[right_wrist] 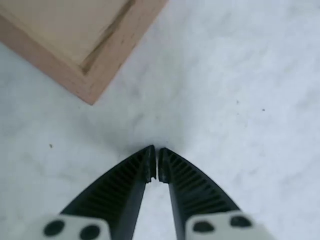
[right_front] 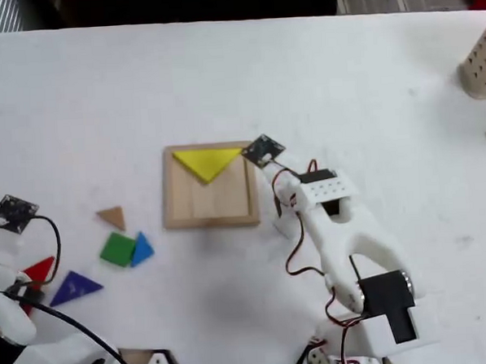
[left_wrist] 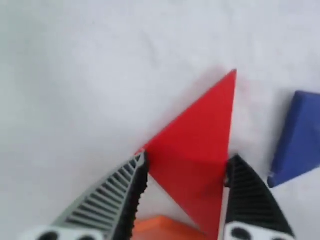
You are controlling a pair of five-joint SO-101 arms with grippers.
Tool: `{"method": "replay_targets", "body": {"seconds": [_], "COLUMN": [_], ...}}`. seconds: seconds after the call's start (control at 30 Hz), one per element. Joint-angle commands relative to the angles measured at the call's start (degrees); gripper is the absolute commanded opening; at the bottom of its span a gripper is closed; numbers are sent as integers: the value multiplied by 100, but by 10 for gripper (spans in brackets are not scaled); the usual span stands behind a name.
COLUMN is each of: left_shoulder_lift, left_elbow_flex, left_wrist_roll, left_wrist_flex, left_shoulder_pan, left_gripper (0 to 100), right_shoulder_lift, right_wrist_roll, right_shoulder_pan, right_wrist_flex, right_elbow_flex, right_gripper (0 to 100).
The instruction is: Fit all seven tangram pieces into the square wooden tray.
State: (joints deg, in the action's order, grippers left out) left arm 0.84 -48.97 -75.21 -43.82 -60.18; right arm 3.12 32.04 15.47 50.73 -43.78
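Left wrist view, for the grip: spread wide with the left gripper [left_wrist: 187,160] across the red triangle [left_wrist: 200,150], one fingertip at each sloping edge, all flat on the table [left_wrist: 75,75]; reads as a straddle rather than a firm pinch (hard to call). Points its sharp corner straight out ahead of the jaws, so lies lengthwise along the reach, not across it. Sits well apart from the tray [right_front: 212,220], on the left arm's side, as does every other loose piece. Counting from the high view: one tray, one yellow triangle [right_front: 207,162] already inside against the far rim, then five outside: red, tan triangle [right_front: 112,216], green square [right_front: 118,249], blue triangle [right_front: 141,248] touching it, purple triangle [right_front: 75,287]. Makes six; possibly a seventh in the orange sliver [left_wrist: 155,227] beneath the left jaws. Pressed together and holding nothing: right gripper [right_wrist: 155,162], over bare table just beside a tray corner.
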Motion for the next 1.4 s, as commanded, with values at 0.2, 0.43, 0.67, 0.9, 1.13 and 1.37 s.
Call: {"method": "replay_targets", "body": {"seconds": [0.2,0.43,0.67,0.9,1.13,1.37], "left_shoulder_lift": [224,224,180,224,233,233], "left_elbow_flex": [1099,1152,1741,2593,2514,1495], "left_wrist_roll": [9,9,255,686,782,774], "left_wrist_flex": [-1134,-1125,-1407,-2145,-2048,-1046], "left_shoulder_pan": [-57,-119,-224,-277,-251,-286], "left_gripper": [260,260,260,260,260,260], "right_shoulder_lift": [136,136,136,136,136,136], "right_wrist_roll": [53,185,229,246,264,281], "right_shoulder_pan": [127,127,136,189,189,189], "right_wrist_flex": [119,127,136,136,136,136], "right_elbow_flex": [-9,-18,-18,-18,-18,-26], "right_gripper": [19,19,19,19,19,19]}}
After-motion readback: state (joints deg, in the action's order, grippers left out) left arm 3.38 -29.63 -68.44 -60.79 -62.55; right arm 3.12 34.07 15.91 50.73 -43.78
